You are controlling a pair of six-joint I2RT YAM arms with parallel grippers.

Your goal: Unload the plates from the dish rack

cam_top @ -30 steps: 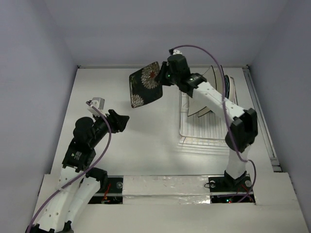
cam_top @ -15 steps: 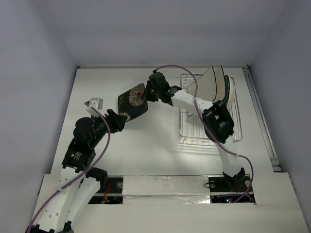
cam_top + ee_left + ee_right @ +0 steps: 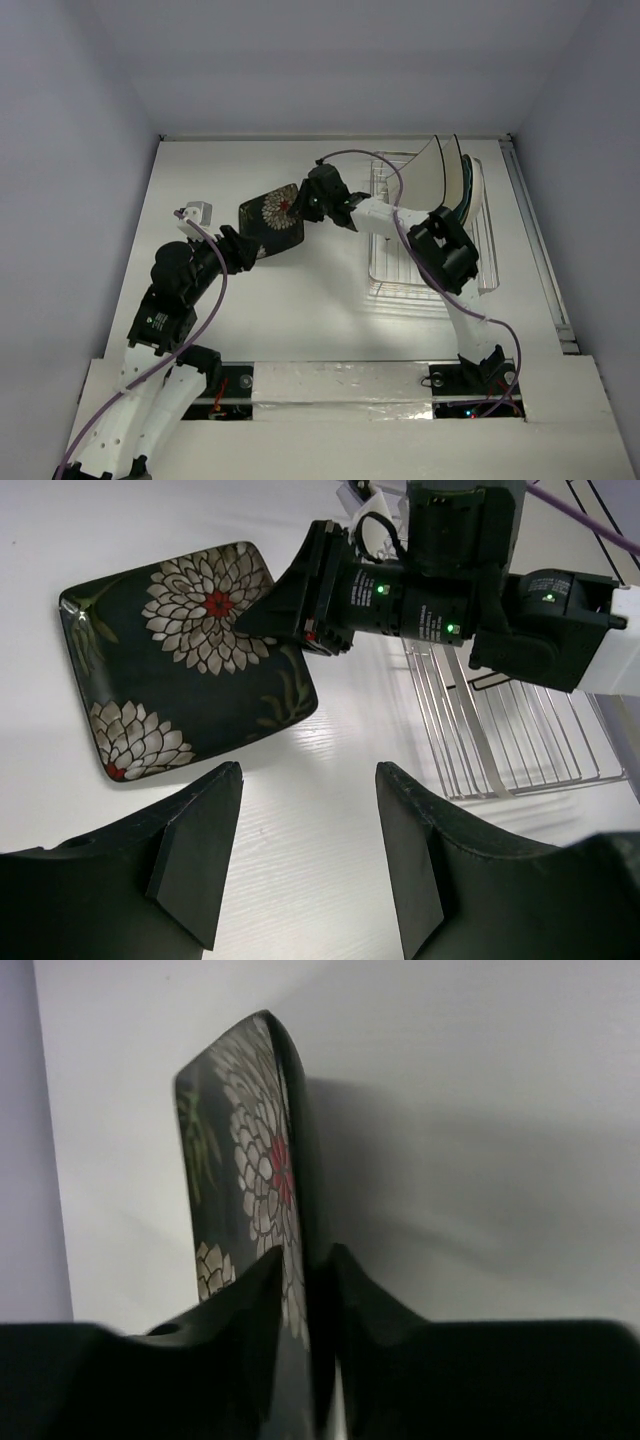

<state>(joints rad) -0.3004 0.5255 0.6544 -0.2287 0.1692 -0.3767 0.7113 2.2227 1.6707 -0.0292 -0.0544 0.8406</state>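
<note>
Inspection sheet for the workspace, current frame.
Surface: white table.
Job's things: dark plate held by the right end effector, left of the rack; other plates upright at the rack's far end.
Clutter: nothing seen.
End effectors: right end effector shut on the dark plate's edge; left end effector open, empty, near the plate.
Cables: purple cable along each arm.
Surroundings: plain walls.

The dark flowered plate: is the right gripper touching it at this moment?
Touching. The right wrist view shows the right gripper with one finger on each face of the dark flowered plate, pinching its edge between them.
</note>
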